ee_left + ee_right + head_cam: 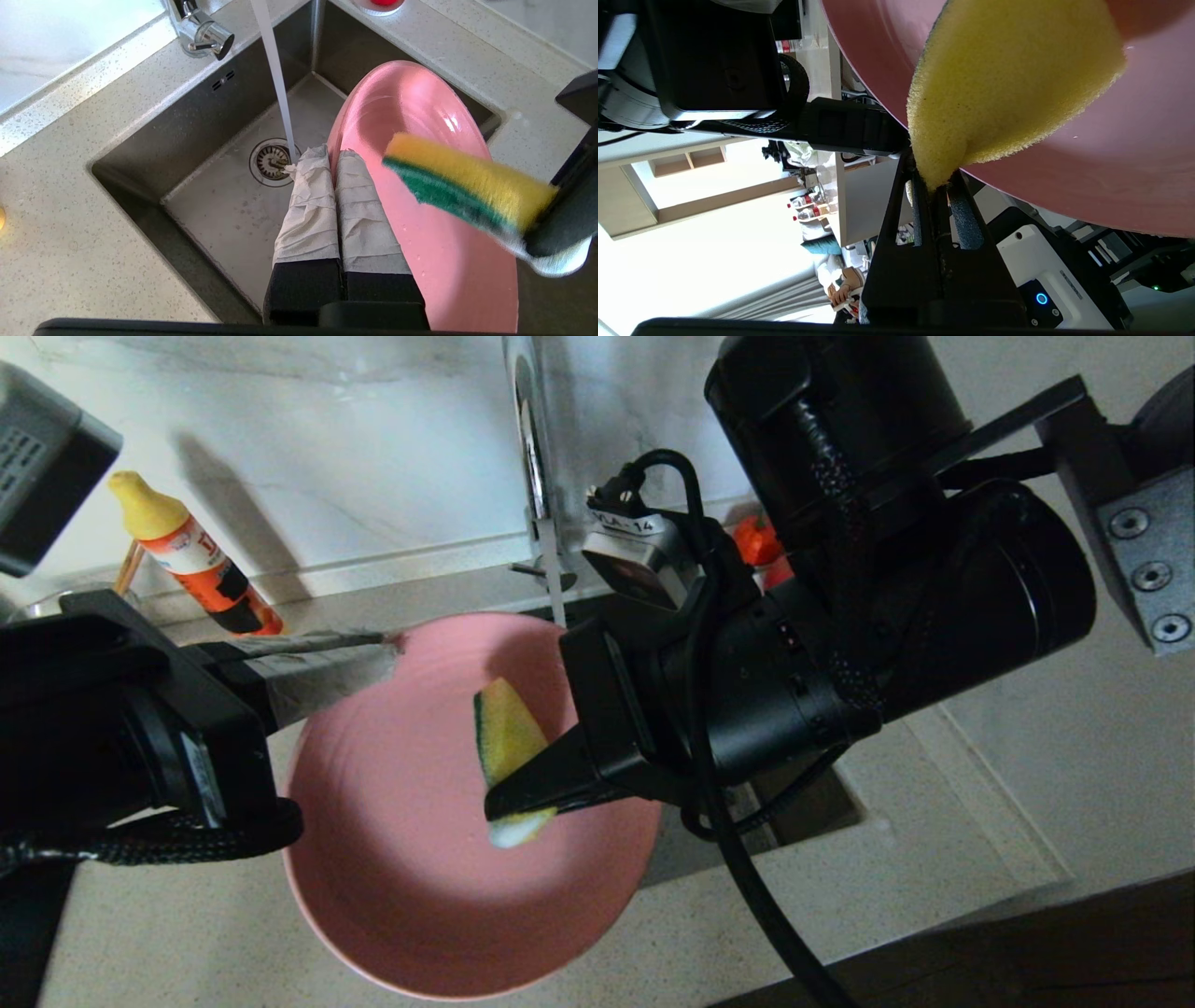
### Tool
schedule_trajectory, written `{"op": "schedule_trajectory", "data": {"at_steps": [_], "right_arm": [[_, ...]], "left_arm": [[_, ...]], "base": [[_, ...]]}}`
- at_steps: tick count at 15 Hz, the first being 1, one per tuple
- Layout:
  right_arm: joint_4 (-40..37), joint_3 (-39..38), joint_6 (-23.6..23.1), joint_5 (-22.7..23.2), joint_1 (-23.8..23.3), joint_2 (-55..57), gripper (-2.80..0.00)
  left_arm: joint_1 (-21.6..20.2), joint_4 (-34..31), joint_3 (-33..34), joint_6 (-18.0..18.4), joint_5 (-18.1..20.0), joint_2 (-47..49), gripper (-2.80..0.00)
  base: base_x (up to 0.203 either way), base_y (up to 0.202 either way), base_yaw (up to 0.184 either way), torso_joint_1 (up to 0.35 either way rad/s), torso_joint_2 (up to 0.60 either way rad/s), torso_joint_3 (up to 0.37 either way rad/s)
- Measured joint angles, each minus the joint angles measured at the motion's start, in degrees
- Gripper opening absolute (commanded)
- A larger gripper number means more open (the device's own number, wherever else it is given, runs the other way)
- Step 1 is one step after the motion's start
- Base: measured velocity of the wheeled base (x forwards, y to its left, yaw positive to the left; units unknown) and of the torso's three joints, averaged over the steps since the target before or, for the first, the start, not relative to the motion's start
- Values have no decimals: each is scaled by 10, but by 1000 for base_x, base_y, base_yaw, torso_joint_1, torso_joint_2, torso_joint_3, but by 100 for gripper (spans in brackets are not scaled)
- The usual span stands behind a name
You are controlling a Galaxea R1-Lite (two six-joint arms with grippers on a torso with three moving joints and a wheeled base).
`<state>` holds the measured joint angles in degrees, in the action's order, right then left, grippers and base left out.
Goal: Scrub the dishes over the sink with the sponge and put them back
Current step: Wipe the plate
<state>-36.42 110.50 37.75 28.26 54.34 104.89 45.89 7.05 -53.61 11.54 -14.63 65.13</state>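
Sponge (506, 737) on plate (411, 859), over sink (196, 140)

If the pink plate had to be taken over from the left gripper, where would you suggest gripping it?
Probably at the bare rim of the pink plate nearest the robot, pinched edge-on from below. The plate is tilted over the sink, the left gripper is shut on its far rim, and the right gripper holds the sponge against its face.

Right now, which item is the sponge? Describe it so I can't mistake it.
Start at the sink under the running tap; the left gripper holds the pink plate tilted over it. Against the plate's face is the sponge, pinched in the right gripper. It is the only soft yellow block there, with a thin dark green layer on one side.
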Motion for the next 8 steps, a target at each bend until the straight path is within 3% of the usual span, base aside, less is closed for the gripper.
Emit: {"op": "schedule_trajectory", "data": {"at_steps": [8], "right_arm": [[-42,-13,-1,5,-16,-27,-280]], "left_arm": [[0,1,-4,-1,0,0,-280]], "base": [[0,0,0,0,0,0]]}}
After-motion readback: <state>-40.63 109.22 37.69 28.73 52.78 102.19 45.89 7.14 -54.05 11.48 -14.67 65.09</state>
